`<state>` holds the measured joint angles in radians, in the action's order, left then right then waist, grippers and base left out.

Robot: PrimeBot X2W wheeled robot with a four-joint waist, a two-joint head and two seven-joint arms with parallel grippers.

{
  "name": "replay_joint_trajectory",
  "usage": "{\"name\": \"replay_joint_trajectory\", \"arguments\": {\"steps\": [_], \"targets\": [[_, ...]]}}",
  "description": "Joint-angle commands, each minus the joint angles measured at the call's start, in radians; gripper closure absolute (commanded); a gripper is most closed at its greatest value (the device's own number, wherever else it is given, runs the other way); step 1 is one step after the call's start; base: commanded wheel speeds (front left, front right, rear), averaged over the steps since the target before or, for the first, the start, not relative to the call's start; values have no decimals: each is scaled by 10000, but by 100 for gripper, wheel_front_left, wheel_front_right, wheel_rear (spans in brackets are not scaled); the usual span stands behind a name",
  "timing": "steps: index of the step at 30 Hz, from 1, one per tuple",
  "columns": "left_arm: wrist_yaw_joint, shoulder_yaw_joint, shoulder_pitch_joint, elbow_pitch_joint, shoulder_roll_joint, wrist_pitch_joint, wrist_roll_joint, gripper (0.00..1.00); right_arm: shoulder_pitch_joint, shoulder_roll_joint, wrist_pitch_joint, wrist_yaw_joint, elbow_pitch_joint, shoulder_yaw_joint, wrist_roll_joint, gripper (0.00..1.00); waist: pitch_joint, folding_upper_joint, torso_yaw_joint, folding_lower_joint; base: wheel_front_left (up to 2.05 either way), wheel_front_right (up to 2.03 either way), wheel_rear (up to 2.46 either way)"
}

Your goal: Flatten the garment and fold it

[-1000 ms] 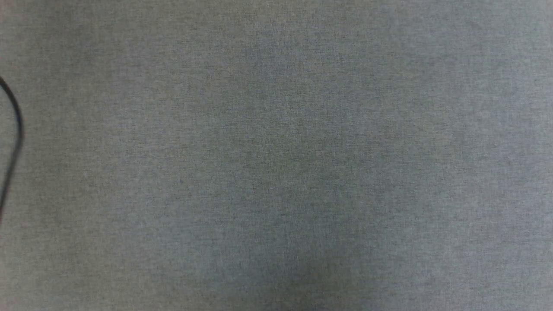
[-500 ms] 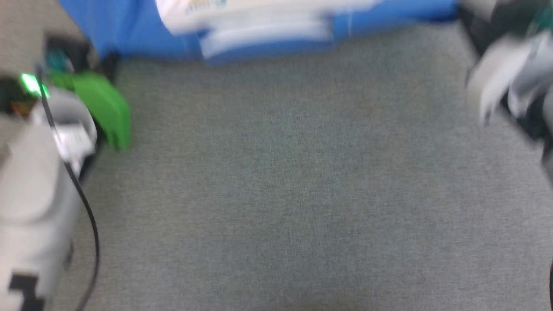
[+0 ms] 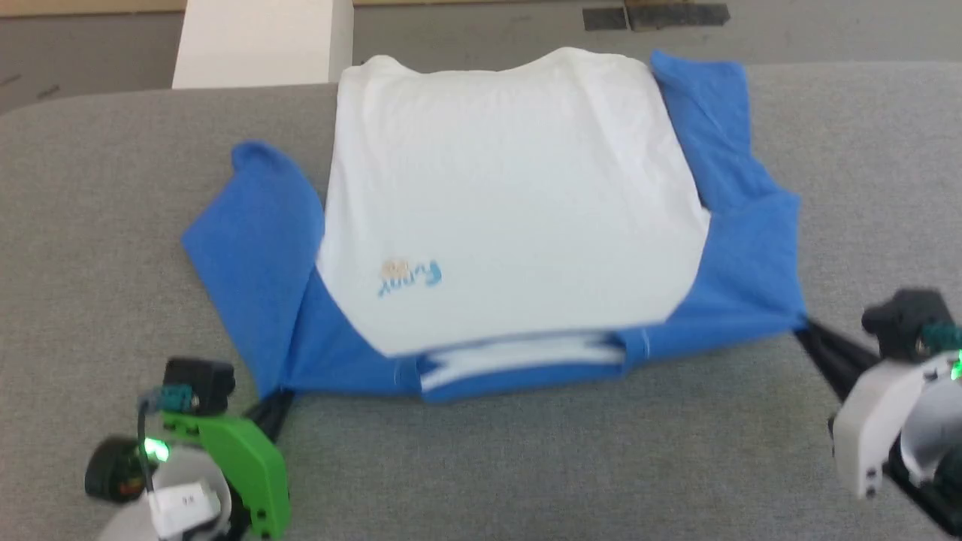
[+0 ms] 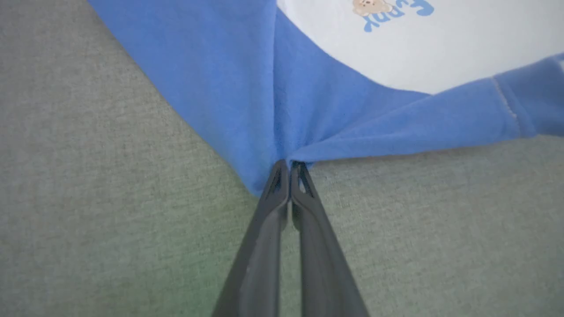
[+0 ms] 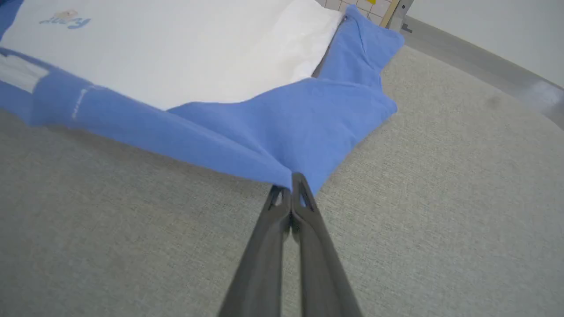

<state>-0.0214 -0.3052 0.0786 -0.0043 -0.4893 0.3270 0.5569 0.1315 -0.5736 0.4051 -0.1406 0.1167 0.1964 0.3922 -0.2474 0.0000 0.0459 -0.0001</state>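
Note:
The garment, white in the body with bright blue sleeves and shoulders, lies spread on the grey table, its collar toward me. My left gripper is shut on the garment's near left blue shoulder corner; in the left wrist view the dark fingertips pinch a pulled-up fold of the garment. My right gripper is shut on the near right blue corner, and the right wrist view shows the garment drawn to a point at the gripper. The blue edge between both grips is stretched taut.
A white box-like block stands beyond the table's far edge at the upper left. Grey floor and dark tape marks lie past the table. Bare grey table surface stretches in front of the garment and to both sides.
The head camera has swung up from bare grey table to the whole garment and both grippers. Whether the arms themselves moved cannot be told from the shifting picture.

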Motion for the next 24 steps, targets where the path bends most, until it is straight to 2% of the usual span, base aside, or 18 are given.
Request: {"name": "replay_joint_trajectory", "arguments": {"steps": [1,6,12,16,24], "targets": [[-277,120,-590,-113,-236,170,170,100,-622,125,298,99,275,-389,-103,100,243,0,-39,1,0,0,0],[-576,-77,-1777,-721,-320,629,321,100,-2233,762,1230,99,1100,-1099,-345,100,342,0,-61,1,0,0,0],[-584,-473,-2316,-948,-138,779,401,100,-3515,1685,2331,99,1166,-1641,-407,100,454,0,-126,1,0,0,0],[-544,-459,-2288,-969,77,448,497,100,-3741,2185,2209,99,1288,-1904,-435,100,537,0,-165,1,0,0,0],[-334,-831,-2181,-518,166,469,414,100,-3756,2329,2064,99,789,-1513,-445,100,671,0,-113,1,0,0,0]]}}
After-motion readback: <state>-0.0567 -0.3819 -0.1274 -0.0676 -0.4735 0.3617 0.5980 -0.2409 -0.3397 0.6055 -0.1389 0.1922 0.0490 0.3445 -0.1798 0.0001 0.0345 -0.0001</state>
